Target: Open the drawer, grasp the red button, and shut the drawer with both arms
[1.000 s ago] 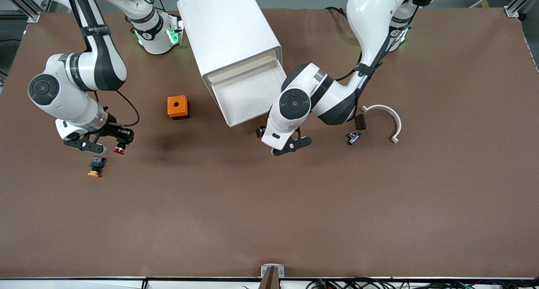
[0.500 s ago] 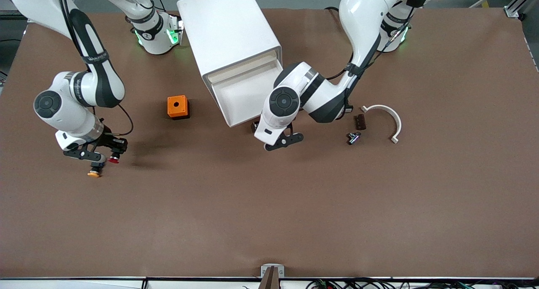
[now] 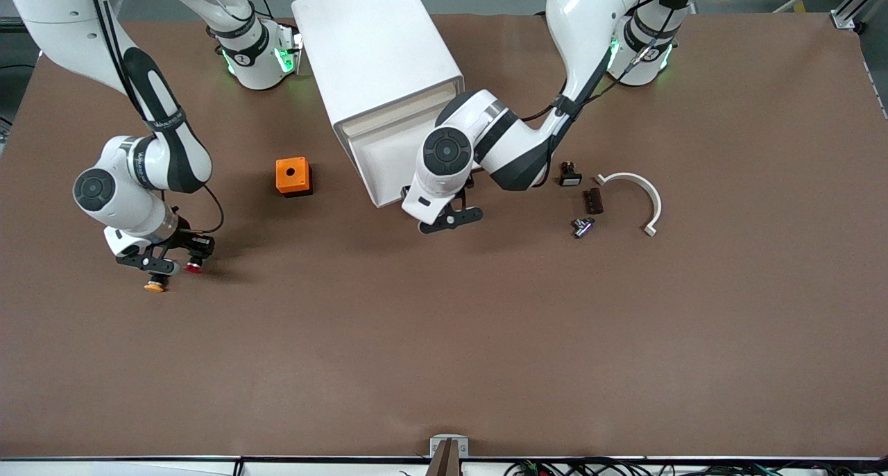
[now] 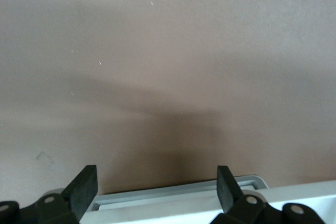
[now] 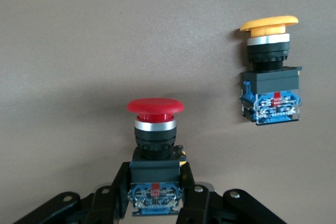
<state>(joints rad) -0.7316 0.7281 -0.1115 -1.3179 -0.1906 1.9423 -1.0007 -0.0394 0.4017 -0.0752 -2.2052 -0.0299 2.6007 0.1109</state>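
Red-capped button pinched in the right hand, the wide-open left hand apparently fronts the open drawer, ready to push.

Two glossy white jointed arms, black joint bands, round black caps, thin black cables, green base lights.

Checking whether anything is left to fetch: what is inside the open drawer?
The drawer shows a bare white floor where visible. The left arm's wrist covers the corner toward its end, above the open left gripper, so that part is hidden.
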